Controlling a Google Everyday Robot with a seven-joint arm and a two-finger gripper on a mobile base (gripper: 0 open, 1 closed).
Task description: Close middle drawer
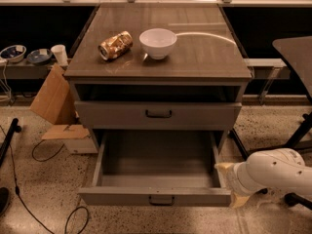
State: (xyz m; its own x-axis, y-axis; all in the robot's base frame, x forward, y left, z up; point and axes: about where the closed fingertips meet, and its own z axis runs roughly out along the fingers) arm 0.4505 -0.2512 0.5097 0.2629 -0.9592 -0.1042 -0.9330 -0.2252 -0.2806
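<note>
Presently the middle drawer [122,197] is seen pulled well out of the grey cabinet [83,89] toward the near side, with its bare grey box exposed and its low front facing the camera. A small dark bar handle [161,200] is set at the centre of that front. At the drawer's near right corner the gripper [231,184] is held low, carried on a white arm [278,172] that enters from the right. Its two tan fingers [224,167] are spread apart and nothing is grasped between them; whether the drawer is touched cannot be told.

Above the open drawer, a taller-fronted drawer [112,115] with a wider dark handle [158,114] is pushed nearly in. On the surface [209,57] of the cabinet a white bowl [158,43] is placed near the middle, and a crushed gold can [116,45] is laid on its side just left of it. A piece of cardboard [51,99] is propped against the cabinet's left side, and black cable [44,155] is strewn over the speckled floor [273,126].
</note>
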